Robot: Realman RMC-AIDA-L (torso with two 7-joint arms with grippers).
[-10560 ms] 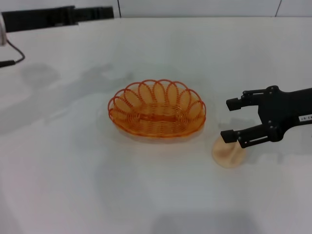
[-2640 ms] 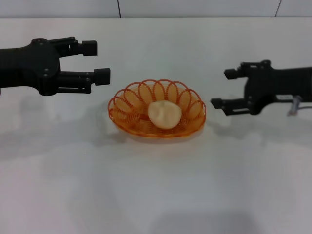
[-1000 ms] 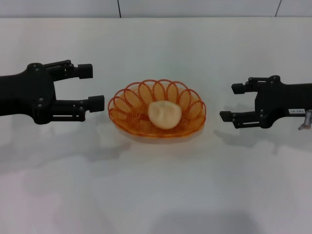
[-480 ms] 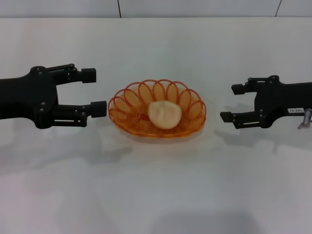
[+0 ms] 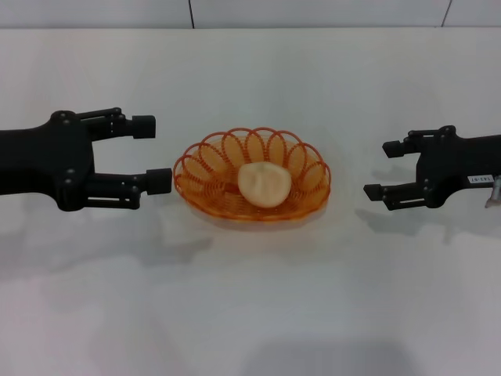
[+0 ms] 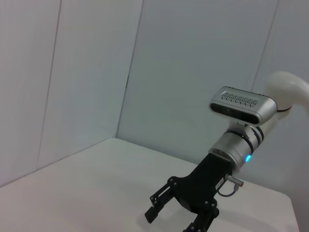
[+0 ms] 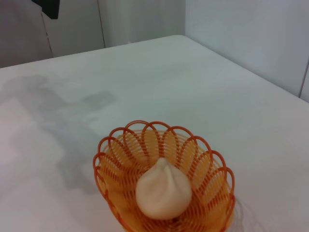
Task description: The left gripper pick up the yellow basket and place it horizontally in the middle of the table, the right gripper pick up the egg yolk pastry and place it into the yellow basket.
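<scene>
The yellow basket (image 5: 207, 168) lies lengthwise in the middle of the white table (image 5: 250, 298). The egg yolk pastry (image 5: 264, 184) rests inside it; the right wrist view shows both the basket (image 7: 212, 186) and the pastry (image 7: 162, 192). My left gripper (image 5: 151, 153) is open and empty, just left of the basket's rim. My right gripper (image 5: 383, 169) is open and empty, a short way right of the basket. The left wrist view shows the right gripper (image 6: 171, 212) from afar.
The back edge of the table meets a pale wall (image 5: 313, 12) at the top of the head view. The right arm's wrist camera shows in the left wrist view.
Since half a second ago my right gripper has drawn back to the right, away from the basket. My left gripper has barely moved. Earlier the pastry went from the table into the basket.
</scene>
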